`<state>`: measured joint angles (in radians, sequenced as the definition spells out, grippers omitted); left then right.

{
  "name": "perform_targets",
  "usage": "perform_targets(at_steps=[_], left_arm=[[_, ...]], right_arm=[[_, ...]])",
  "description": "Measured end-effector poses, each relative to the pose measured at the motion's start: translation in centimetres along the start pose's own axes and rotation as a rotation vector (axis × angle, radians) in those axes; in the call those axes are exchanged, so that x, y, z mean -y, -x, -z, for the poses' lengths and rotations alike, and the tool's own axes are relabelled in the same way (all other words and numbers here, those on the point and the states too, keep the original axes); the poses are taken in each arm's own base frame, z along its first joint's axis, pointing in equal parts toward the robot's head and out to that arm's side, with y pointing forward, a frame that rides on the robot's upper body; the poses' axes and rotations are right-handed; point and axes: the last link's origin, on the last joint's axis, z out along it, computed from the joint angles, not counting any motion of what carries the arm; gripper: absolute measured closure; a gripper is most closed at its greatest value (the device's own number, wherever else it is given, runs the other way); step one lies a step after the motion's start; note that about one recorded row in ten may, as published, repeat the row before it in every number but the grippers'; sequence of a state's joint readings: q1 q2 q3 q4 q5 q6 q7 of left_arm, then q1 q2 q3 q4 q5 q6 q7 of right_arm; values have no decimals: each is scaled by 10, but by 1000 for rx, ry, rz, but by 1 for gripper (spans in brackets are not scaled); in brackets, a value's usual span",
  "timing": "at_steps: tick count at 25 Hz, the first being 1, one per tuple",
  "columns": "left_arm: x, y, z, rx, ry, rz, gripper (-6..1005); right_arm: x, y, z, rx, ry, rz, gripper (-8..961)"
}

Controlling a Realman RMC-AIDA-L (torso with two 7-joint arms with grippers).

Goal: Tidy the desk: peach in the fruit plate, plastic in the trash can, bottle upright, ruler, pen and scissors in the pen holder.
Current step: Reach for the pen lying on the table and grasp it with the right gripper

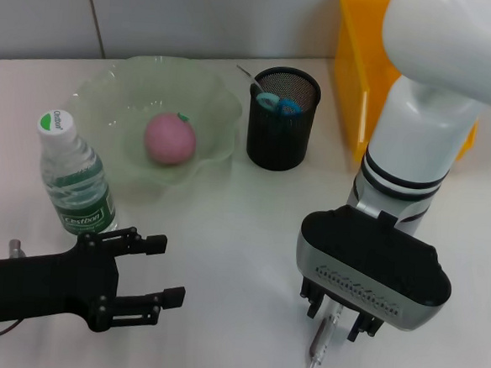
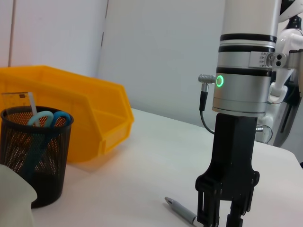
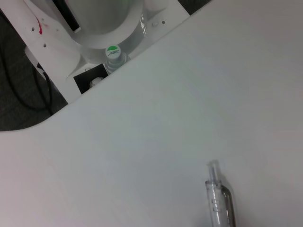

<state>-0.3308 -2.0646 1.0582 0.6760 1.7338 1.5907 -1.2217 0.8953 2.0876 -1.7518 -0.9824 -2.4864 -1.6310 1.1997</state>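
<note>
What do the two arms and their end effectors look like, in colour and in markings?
The right arm is glossy white with black rings, then a silver wrist with a green ring light and a grey cable. Its right end effector is matte black. The left end effector is black too, on a silver wrist.

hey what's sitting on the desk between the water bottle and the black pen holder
The fruit plate holding the peach lies between the bottle and pen holder, per the head view.

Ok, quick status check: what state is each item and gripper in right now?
Peach: in the fruit plate.
Bottle: upright, capped.
Scissors: in the pen holder.
Pen: lying on the table, under the right gripper.
Right gripper: down over the pen.
Left gripper: open, empty, beside the bottle.
</note>
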Motion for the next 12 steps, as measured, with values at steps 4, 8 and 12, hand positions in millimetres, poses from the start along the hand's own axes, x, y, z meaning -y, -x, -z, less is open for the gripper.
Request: perform_targets(at_steps=[4,8,12], left_arm=[[0,-1,-1,1,3,2,216],[0,-1,0,-3,3,6,216],[0,-1,0,-6,4,7,216]], right_arm=[[0,0,-1,1,1,0,513],[-1,-1,-1,3,1,-1,530],[-1,-1,-2,2,1,-2,548]])
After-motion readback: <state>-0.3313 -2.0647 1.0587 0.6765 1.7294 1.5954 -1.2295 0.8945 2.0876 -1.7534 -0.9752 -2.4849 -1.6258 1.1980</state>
